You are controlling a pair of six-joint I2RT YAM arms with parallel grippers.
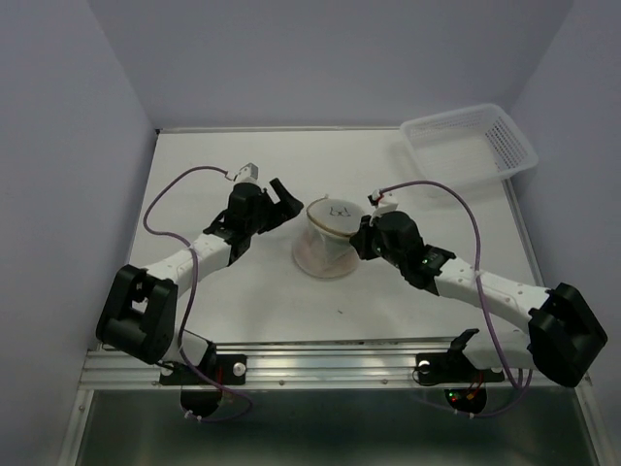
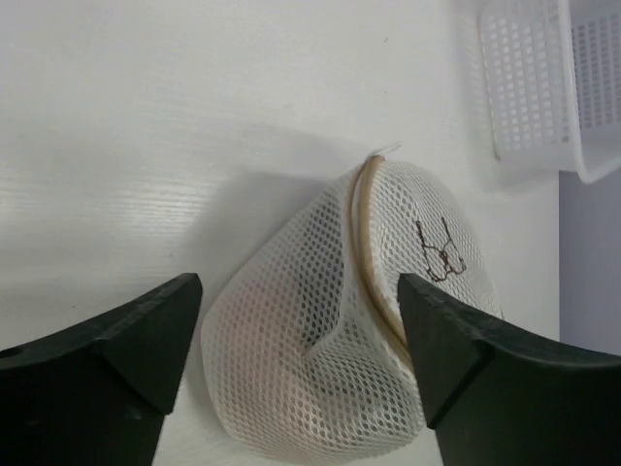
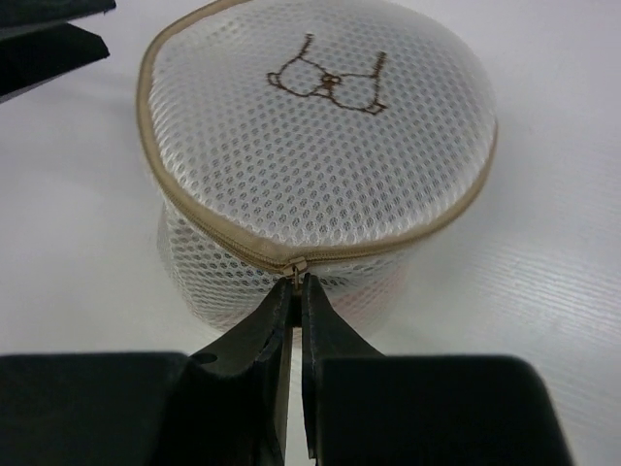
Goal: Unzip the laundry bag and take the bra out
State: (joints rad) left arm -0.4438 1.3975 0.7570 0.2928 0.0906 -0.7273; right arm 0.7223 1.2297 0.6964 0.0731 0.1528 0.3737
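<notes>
White mesh forms the laundry bag, a small round pouch with a tan zipper tape around its rim. It sits on the white table near the middle, between your two arms. The only marking on its top is a bra outline stitched in brown thread.

Your right gripper is at the bag's right side. Its fingers are pinched together on the zipper pull at the near edge of the rim, and the zip on both sides of the pull looks closed.

Your left gripper is just left of the bag with its fingers spread wide and nothing between them. You cannot tell whether it touches the mesh.

A white plastic basket sits at the far right corner, well apart from the bag.
</notes>
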